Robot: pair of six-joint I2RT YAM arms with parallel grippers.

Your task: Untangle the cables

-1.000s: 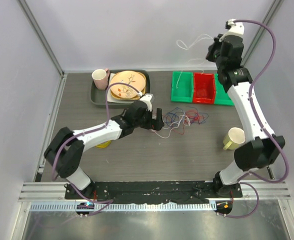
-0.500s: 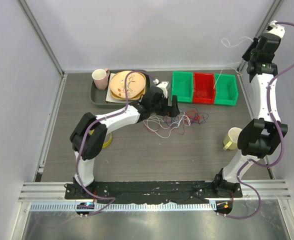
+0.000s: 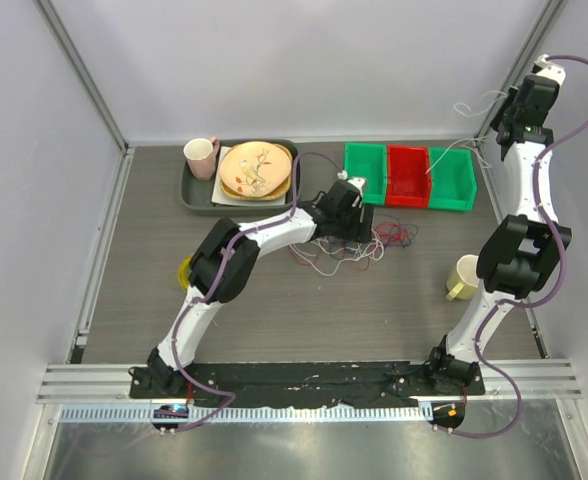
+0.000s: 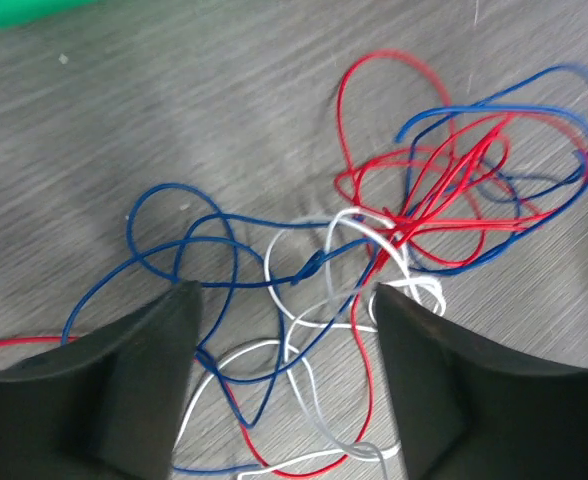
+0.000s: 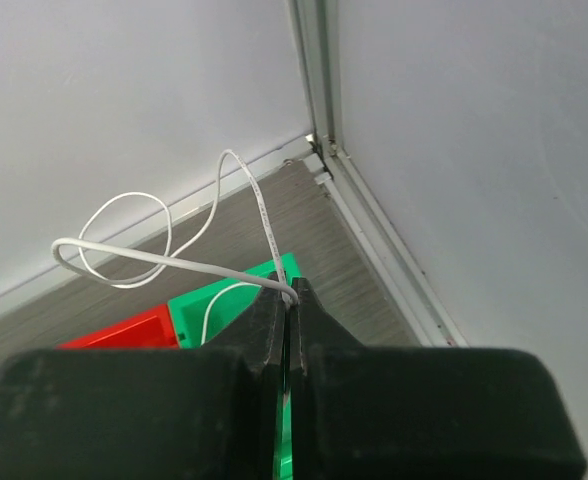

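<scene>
The cables [image 3: 359, 240] lie in one loose pile on the table [image 3: 274, 310], near the middle, just in front of the coloured bins [image 3: 409, 178]. In the left wrist view we see that red, blue and white wires cross each other many times. The red loops and some blue ones are bunched on the right side, a blue one spreads to the left, and white loops sit in the middle and below. They meet in a small knot near the centre, so this pile is not sorted out.

One white cable [image 5: 264, 220] is apart from the pile. The right gripper [image 5: 292, 300] has its jaws together on it and holds it high in the far right corner, above the bins. The wire loops freely in the air, but we cannot tell if its other end is free of the pile.

The left gripper [image 4: 284, 295] hangs low over the pile with its jaws apart, one on each side of the white and blue loops, and nothing is between them in a grip.

We judge the task to be in an early or middle stage: perhaps one wire is out, and the red, blue and other white ones are left to separate.
</scene>
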